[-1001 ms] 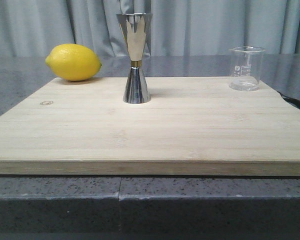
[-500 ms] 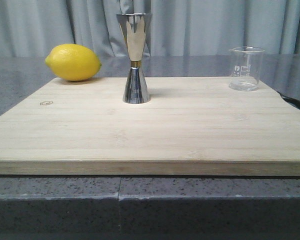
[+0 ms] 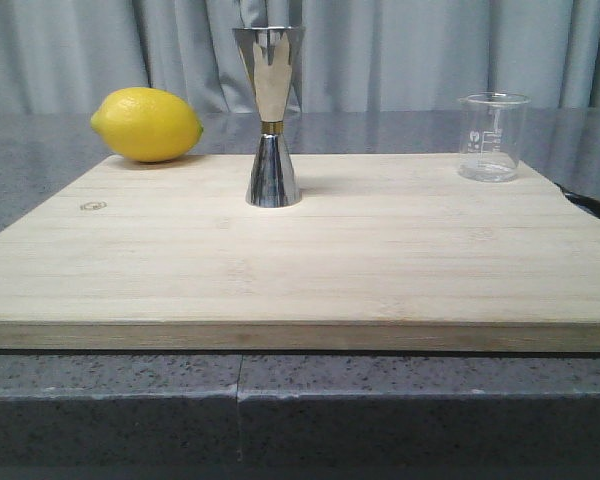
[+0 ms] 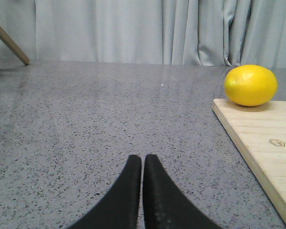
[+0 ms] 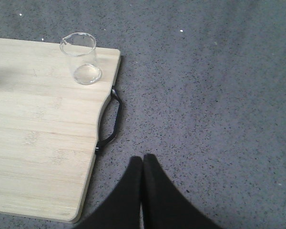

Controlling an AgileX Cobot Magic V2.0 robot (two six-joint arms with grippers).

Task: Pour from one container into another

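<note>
Beaker [image 3: 493,137] waits at two o'clock on the cutting board [image 3: 300,260], jigger [image 3: 270,115] at twelve. Left gripper [image 4: 143,164] and right gripper [image 5: 143,164] sit pinched together. Tall jigger could topple if nudged; contents, seemingly none, hard to judge.

**Background and Room Condition**

Pale grey pleated curtain [image 3: 430,50] spans the full rear of the scene, hanging in vertical folds down to the counter line. The counter [image 3: 110,410] is dark grey speckled stone with a visible vertical seam on its front edge. A slanted wooden leg [image 4: 9,40] stands before the curtain. Lighting is even and diffuse, with soft shadows.
</note>
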